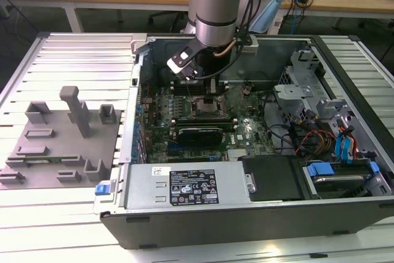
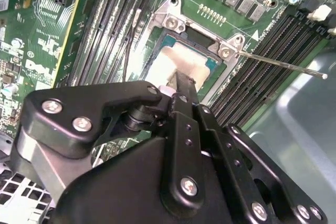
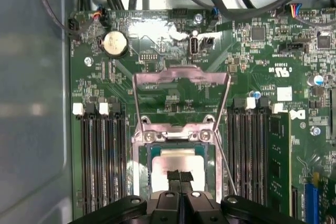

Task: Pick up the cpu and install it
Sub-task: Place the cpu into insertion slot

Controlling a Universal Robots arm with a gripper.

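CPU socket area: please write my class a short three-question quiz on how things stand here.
1. True or false: the cpu lies flat inside the socket.
2. The load plate is: A) shut over the cpu; B) swung up open; C) gripped by the jaws.
3. Fill in: the gripper hangs right over the cpu, jaws ____.
Key: 1 true; 2 B; 3 shut.
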